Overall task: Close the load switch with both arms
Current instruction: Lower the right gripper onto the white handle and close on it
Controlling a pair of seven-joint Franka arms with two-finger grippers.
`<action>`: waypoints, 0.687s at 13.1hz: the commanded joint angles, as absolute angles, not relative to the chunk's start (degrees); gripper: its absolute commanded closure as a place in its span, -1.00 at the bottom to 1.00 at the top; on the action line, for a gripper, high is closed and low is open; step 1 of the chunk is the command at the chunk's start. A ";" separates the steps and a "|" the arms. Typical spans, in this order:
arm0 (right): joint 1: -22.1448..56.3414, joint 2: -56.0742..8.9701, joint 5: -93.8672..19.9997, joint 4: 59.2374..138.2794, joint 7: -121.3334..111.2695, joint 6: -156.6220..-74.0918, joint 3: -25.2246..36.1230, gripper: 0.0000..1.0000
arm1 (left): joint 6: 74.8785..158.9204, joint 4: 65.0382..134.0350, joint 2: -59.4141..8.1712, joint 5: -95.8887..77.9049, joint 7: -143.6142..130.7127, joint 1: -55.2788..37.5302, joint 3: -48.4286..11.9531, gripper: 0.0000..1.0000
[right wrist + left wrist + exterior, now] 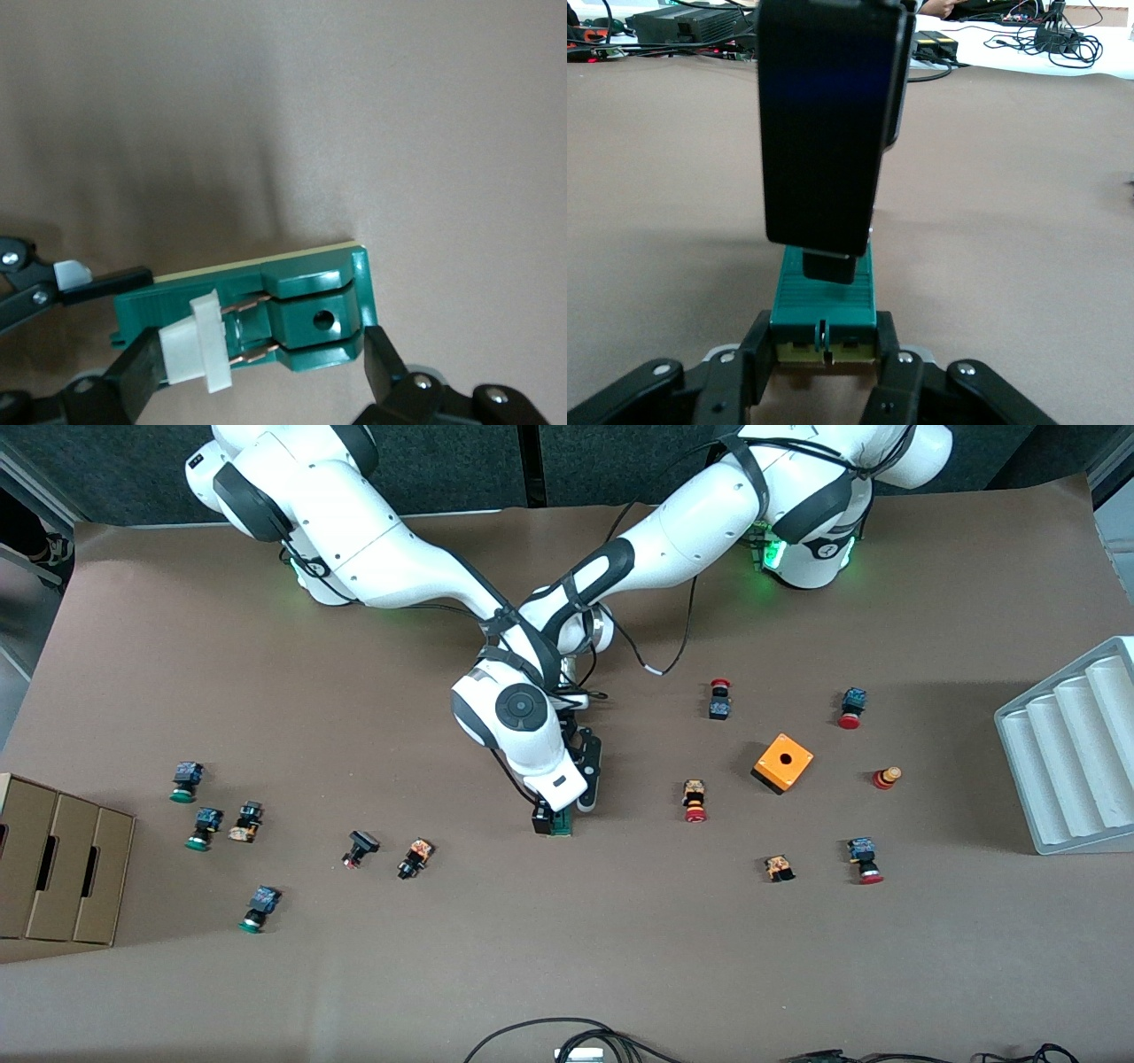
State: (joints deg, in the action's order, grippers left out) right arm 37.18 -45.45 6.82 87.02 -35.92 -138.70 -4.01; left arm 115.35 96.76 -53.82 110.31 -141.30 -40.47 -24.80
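Dark-green plastic forms the load switch (266, 310), a narrow block with a white piece at one end, lying flat on the brown counter (567, 957) near its middle. In the front view only a small part of it shows (560, 825), under the two arms' wrists.

Left tool (824, 354): down at the counter, its fingers (757, 350) pressed against the two long sides of the switch's end, clamped on the block. Its fingertip also shows in the right wrist view at the block's end, touching it.

Right tool (266, 363): directly over the switch, its fingers spread wide, one (142, 372) against the white piece and the other (381, 359) at the block's opposite end. They bracket the block lengthwise. From the left wrist view, this tool's black body (828, 124) hangs upright above the block, its fingertip resting on the green top.

Surroundings: an orange box (783, 763) with a hole stands toward the left arm's end of the counter, well apart from the switch. Small red-capped buttons lie around it, e.g. one (695, 801) between box and switch. Green-capped buttons (186, 781) lie toward the right arm's end, near a cardboard tray (53, 859). A grey ridged tray (1076, 753) sits at the left arm's edge.
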 commanded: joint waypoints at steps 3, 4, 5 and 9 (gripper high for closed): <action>37.44 -45.97 8.00 85.96 -35.16 -139.31 -3.96 -0.98 | 116.72 95.27 -54.84 112.06 -142.29 -41.04 -23.99 0.14; 37.44 -45.97 8.00 85.96 -35.16 -139.31 -3.96 -0.98 | 116.72 95.19 -54.84 112.06 -142.21 -41.04 -23.99 0.14; 37.44 -46.14 8.26 85.96 -35.24 -139.31 -3.96 -0.95 | 116.72 95.19 -54.84 112.06 -142.21 -41.04 -23.99 0.14; 37.53 -46.06 8.61 85.87 -35.86 -139.39 -3.96 -0.81 | 116.72 95.19 -54.84 111.97 -142.21 -41.04 -23.99 0.14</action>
State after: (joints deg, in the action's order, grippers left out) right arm 37.26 -45.45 6.84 86.85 -36.15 -138.72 -4.06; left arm 115.35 96.76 -53.82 110.31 -141.30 -40.47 -24.80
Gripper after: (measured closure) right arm 0.075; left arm 0.511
